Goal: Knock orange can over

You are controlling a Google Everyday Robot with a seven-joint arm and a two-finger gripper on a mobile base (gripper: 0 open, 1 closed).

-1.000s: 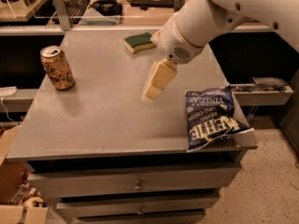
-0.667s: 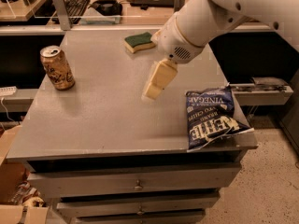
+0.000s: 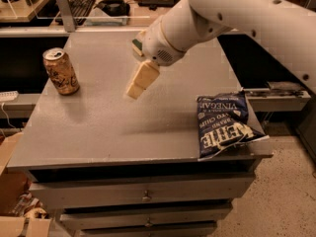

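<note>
The orange can stands upright at the left side of the grey table; it has a mottled brown and cream pattern and a silver top. My gripper hangs from the big white arm over the middle of the table, to the right of the can and apart from it. Its cream fingers point down and left, wide open and holding nothing.
A dark blue chips bag lies at the table's right front edge. A green sponge is mostly hidden behind the arm at the back. A desk with a keyboard stands behind. Drawers sit under the tabletop.
My arm and gripper have moved left across the table, closer to the orange can. The can and the chips bag have not moved.
</note>
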